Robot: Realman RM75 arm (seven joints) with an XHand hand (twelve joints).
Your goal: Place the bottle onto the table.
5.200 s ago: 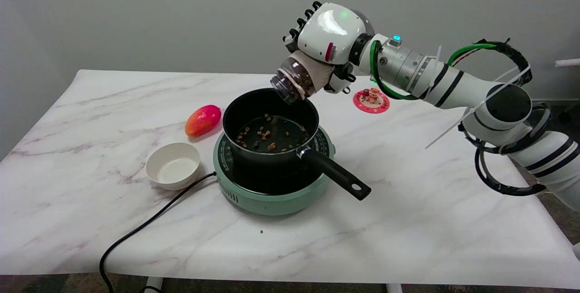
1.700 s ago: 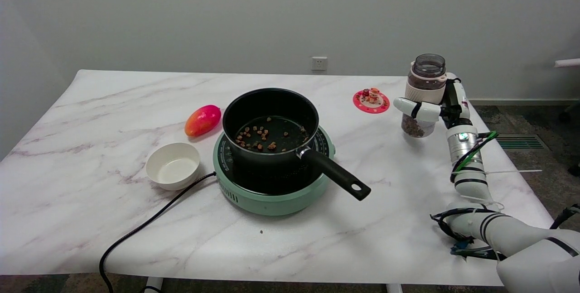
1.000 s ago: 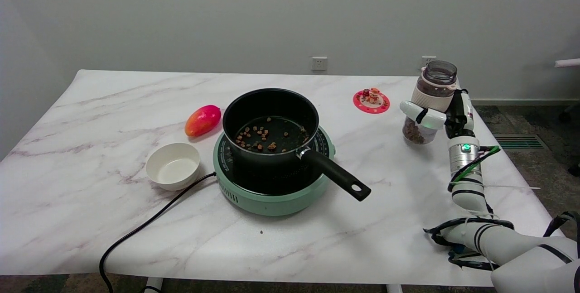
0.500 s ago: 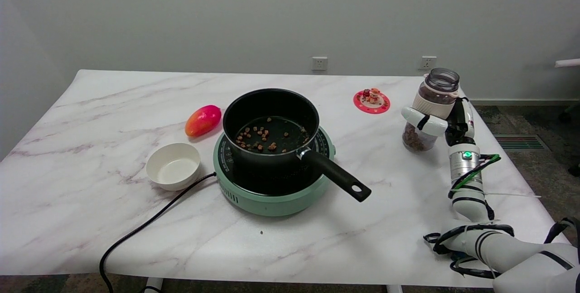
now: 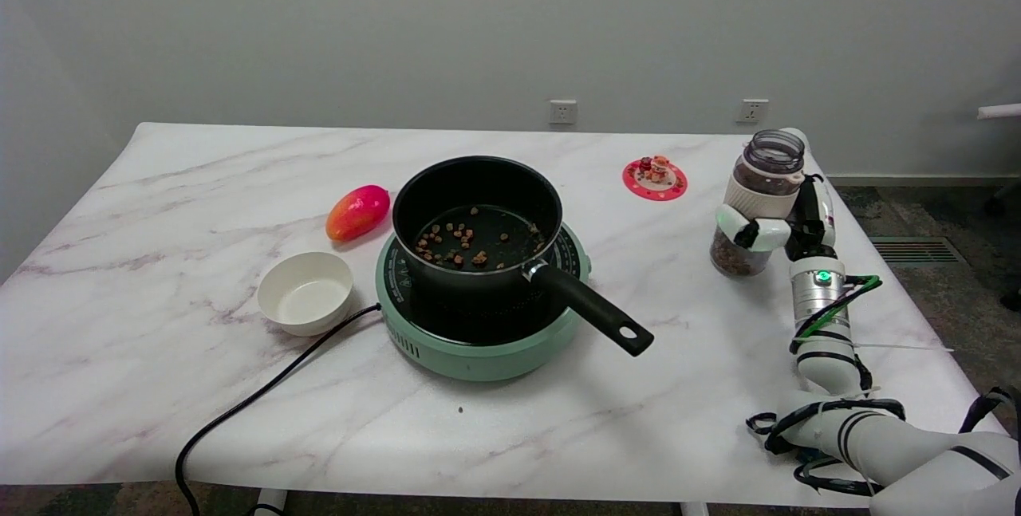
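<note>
A clear bottle (image 5: 758, 195) with a beige band and brown pieces inside stands upright at the table's right side, its open mouth up. Its base is at or just above the marble table (image 5: 239, 388); I cannot tell if it touches. My right hand (image 5: 778, 221) grips the bottle around its middle, with a white finger (image 5: 750, 230) wrapped across the front. The arm rises from the lower right corner.
A black pot (image 5: 477, 222) with brown bits sits on a green hotplate (image 5: 478, 340), its handle (image 5: 594, 310) pointing toward the lower right. A white bowl (image 5: 305, 291), a mango (image 5: 357, 211), a red coaster (image 5: 654, 178) and a black cord (image 5: 255, 400) lie around.
The hand carried the bottle from above the pot to the right side, turned it upright and lowered it. In the last second it sank a little further and drifted slightly nearer.
</note>
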